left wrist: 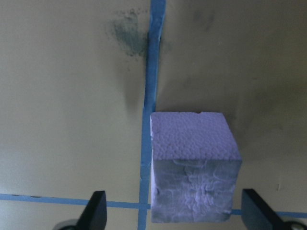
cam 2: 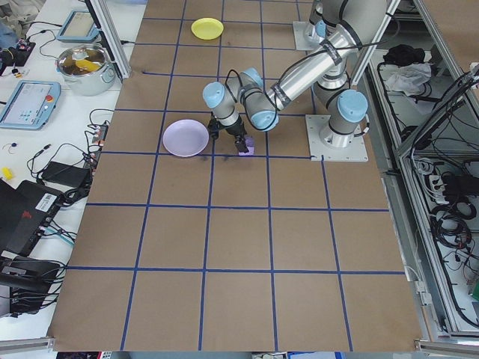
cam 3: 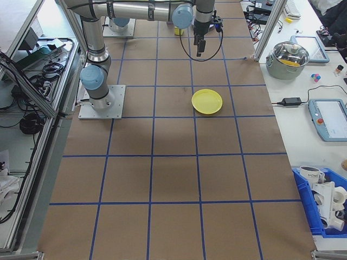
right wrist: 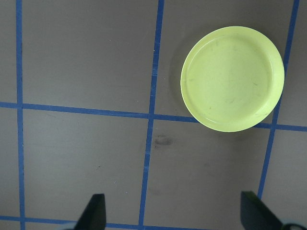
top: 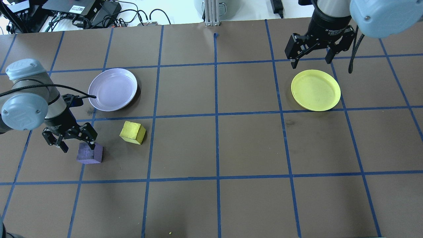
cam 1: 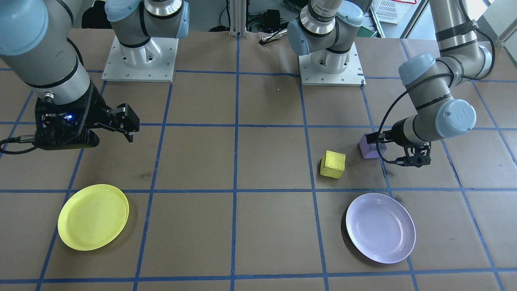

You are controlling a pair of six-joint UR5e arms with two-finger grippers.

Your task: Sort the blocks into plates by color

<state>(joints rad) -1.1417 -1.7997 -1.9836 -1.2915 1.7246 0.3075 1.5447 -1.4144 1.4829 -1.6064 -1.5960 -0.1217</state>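
Note:
The dull purple block (left wrist: pixel 194 167) sits on the table by a blue tape line, below the spread fingers of my open left gripper (left wrist: pixel 177 213), which touch nothing. From overhead, the left gripper (top: pixel 78 147) hangs at the purple block's (top: pixel 90 153) left edge. The yellow block (top: pixel 133 132) lies just to the right, below the lavender plate (top: pixel 113 89), which holds nothing. My right gripper (top: pixel 310 62) hovers open and holding nothing just beyond the bare yellow plate (top: pixel 315 90). The wrist view shows that yellow plate (right wrist: pixel 232 79) at upper right.
Brown paper with a blue tape grid (top: pixel 216 114) covers the table. The two arm bases (cam 1: pixel 139 56) (cam 1: pixel 329 64) stand at the robot's edge. Cables and electronics (top: pixel 82 10) lie past the far edge. A pot (cam 3: pixel 290 54) sits on a side bench.

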